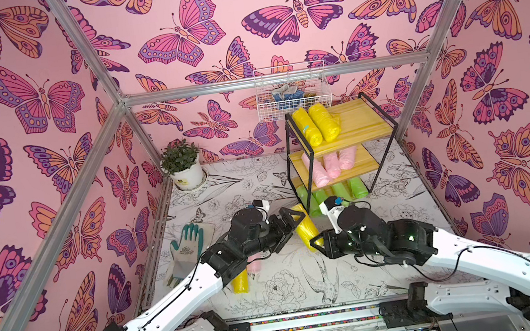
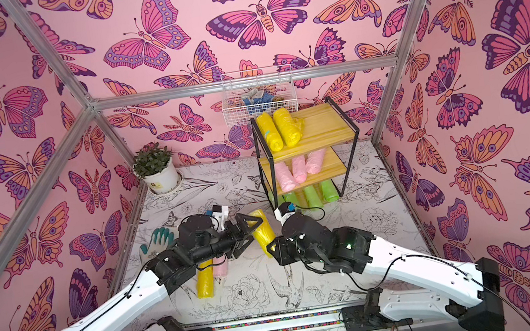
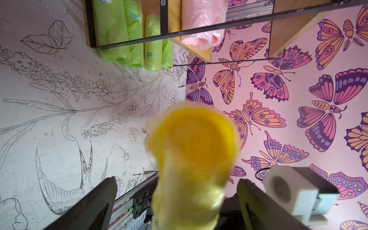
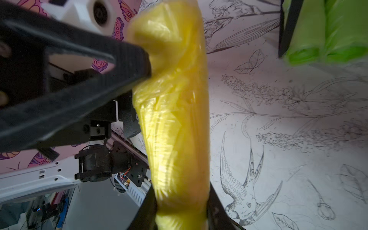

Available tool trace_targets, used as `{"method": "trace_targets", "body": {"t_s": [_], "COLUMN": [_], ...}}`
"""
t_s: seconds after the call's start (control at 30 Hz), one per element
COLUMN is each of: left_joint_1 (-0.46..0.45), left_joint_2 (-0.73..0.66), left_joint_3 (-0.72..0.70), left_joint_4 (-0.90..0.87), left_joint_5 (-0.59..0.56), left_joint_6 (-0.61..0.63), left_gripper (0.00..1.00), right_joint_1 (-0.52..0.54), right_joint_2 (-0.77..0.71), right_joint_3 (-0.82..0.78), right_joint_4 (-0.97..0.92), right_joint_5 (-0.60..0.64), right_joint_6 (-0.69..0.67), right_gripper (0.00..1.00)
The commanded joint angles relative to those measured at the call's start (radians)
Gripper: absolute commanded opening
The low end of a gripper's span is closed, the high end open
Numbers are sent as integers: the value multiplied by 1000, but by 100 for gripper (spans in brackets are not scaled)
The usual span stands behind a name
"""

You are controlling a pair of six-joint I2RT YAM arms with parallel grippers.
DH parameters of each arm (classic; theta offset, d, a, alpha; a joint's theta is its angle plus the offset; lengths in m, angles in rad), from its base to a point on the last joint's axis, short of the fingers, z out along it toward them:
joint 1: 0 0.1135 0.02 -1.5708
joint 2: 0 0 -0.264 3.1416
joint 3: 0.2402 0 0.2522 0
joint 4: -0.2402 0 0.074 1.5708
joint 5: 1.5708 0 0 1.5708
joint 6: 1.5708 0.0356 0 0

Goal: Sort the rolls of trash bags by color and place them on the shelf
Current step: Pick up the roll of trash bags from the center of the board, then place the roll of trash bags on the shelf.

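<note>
1. Yellow roll (image 1: 303, 229) is held tilted above the table (image 1: 289, 285), between both arms, in front of the shelf (image 1: 363, 118).
2. Right pincer (image 4: 181, 201) is clamped tight on its lower end.
3. Left pincer (image 1: 291, 229) is spread wide around its upper end; one finger (image 4: 127, 59) touches its side.
4. Shelf: two yellow rolls (image 1: 317, 124) on top, three pink rolls (image 1: 329, 164) in the middle, green rolls (image 1: 340, 191) on the bottom.
5. Table: spare yellow roll (image 1: 240, 279) and pink roll (image 1: 254, 266) under the left arm, glove (image 1: 186, 249) nearby.
</note>
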Motion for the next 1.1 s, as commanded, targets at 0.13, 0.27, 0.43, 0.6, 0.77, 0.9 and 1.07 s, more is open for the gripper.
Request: {"method": "trace_targets", "body": {"t_s": [0.13, 0.27, 0.43, 0.6, 0.77, 0.9, 1.07], "left_joint_1": [48, 66, 74, 85, 98, 112, 121], "left_joint_2": [-119, -190, -205, -194, -194, -184, -175], "left_joint_3": [18, -18, -8, -3, -11, -8, -16], "left_joint_4": [-230, -336, -523, -593, -620, -641, -649], "left_joint_5": [-119, -199, -281, -286, -289, -280, -275], "left_joint_6": [144, 169, 243, 289, 315, 336, 343], "left_gripper": [100, 99, 99, 99, 99, 99, 99], "right_joint_1": [-256, -452, -643, -787, -855, -886, -889], "right_joint_2": [-11, 61, 198, 337, 406, 398, 301], "right_joint_3": [246, 392, 583, 740, 803, 774, 650], "right_joint_4": [-174, -211, -211, -197, -149, -99, -36], "right_joint_5": [-18, -111, -171, -252, -269, -349, -430], "right_joint_6": [-225, -318, -397, -397, -372, -343, -334], "right_gripper": [0, 0, 0, 0, 0, 0, 0]}}
